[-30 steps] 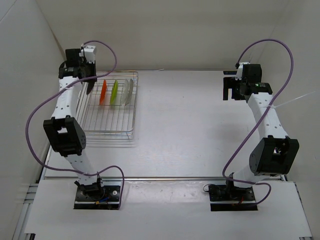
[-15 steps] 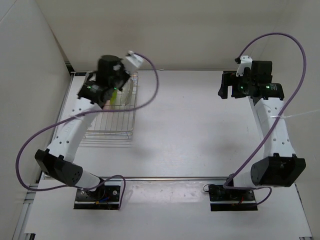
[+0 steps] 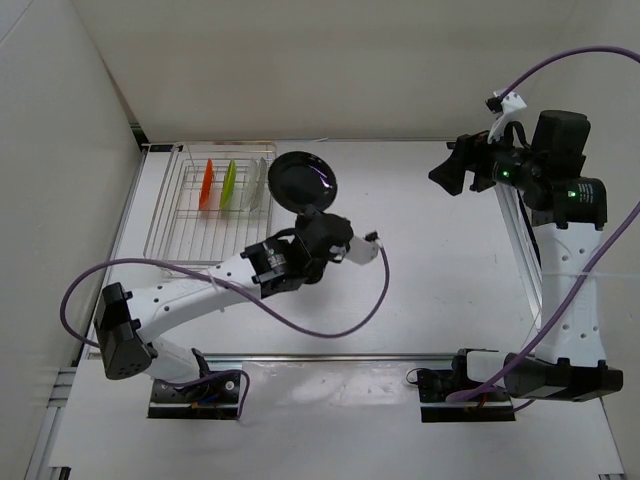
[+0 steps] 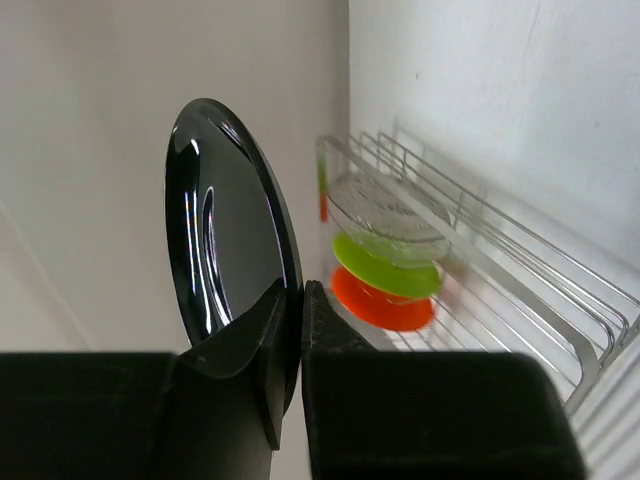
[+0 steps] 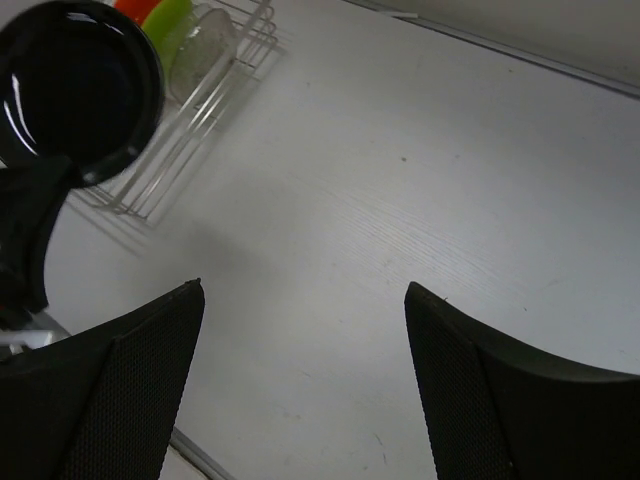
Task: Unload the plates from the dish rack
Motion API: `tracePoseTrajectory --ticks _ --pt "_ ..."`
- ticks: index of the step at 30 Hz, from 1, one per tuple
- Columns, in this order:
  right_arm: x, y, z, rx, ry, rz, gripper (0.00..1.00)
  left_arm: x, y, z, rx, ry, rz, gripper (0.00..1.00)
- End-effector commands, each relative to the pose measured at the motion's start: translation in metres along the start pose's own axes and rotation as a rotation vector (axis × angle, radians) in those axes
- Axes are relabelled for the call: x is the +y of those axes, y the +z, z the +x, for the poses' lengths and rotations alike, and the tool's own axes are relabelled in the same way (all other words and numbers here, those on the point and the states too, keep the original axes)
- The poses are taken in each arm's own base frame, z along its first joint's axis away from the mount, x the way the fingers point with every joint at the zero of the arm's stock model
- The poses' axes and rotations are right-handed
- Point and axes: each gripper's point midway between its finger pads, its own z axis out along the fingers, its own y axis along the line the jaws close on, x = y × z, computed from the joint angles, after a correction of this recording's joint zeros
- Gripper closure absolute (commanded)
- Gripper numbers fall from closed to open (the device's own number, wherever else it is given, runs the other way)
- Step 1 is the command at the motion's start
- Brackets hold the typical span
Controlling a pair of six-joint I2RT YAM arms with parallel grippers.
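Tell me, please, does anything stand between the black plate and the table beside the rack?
Nothing visible does. The left claw grips the black plate by its rim, beside the dish rack, above bare table.

No text, label, brand, number or sign can be read in any of the views.
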Motion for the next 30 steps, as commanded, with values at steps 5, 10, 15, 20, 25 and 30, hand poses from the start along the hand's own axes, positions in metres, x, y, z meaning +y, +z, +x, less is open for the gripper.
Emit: tracePoseTrajectory --ticks 5,10,15,20,25,30 --pt "0.048 -0.013 -0.025 -0.061 0.003 -0.229 0.15 0.029 -0.060 -0.054 -0.160 0.158 -0.199 0.89" --pt "0.057 -0.010 -0.031 -0.055 0.021 -0.324 0.15 0.005 -0.083 -0.082 -0.281 0.235 -0.232 0.89" --pt "0.061 -0.001 -0.029 -0.042 0.023 -0.379 0.18 0.006 -0.087 -0.097 -0.305 0.221 -0.228 0.89" --pt "0.077 0.010 -0.019 0.001 0.012 -0.456 0.18 0.013 -0.092 -0.114 -0.337 0.229 -0.248 0.89" --pt "0.087 0.019 -0.005 0.037 -0.012 -0.485 0.20 0.011 -0.089 -0.126 -0.351 0.244 -0.237 0.89" --pt "0.082 0.035 0.009 0.089 0.018 -0.473 0.25 0.018 -0.088 -0.134 -0.359 0.220 -0.252 0.89"
